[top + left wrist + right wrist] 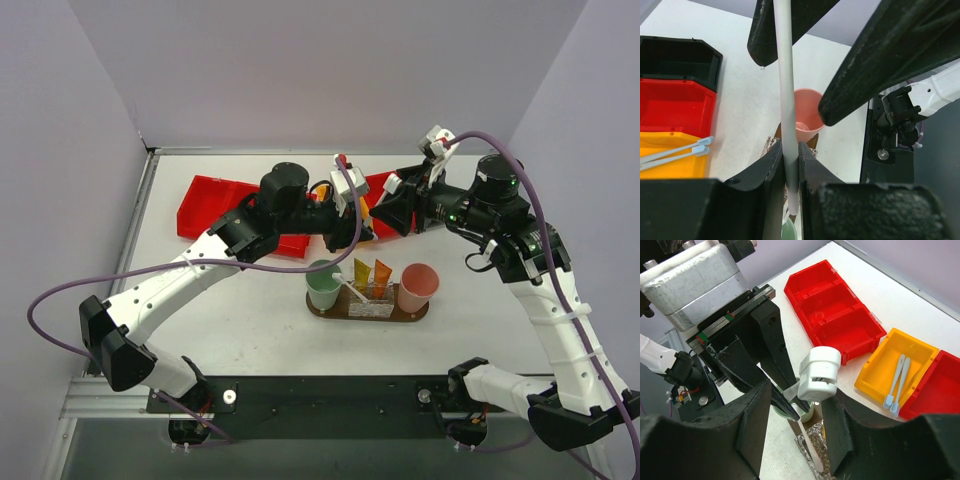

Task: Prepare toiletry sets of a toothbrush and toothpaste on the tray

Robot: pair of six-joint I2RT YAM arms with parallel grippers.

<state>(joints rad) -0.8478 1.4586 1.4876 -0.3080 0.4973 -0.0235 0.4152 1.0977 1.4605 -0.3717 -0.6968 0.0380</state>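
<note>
- The white table [240,330] carries everything; its right side is partly covered by the right arm [555,300].
- The left arm [180,275] reaches in from the near left, and its wrist hides part of the red bins [215,205] behind it.
- Beside the red bins are a yellow bin [897,362] and a black bin [680,57]. The black one is cut off by the edge of the left wrist view.
- The dark oval tray [400,317] lies at mid-table, between the two arms.
- On the tray, a green cup [323,287] stands at the left end and a pink cup [418,287] at the right end. Between them is a clear holder [370,305].
- Orange and yellow toothpaste tubes [383,272] stand upright in the holder. Their print is too small to read.
- The left gripper [790,155] is above the tray, its fingers [772,172] clamped on the white handle of a toothbrush [785,90]. The handle's lower end hangs over the green cup, and its head is near the right gripper's fingers.
- The right gripper [796,405] faces it with fingers [750,430] apart and nothing pinched between them. Whether either finger touches the handle cannot be told.
- Two spare toothbrushes [897,382] lie side by side in the yellow bin, pale blue ends together.
</note>
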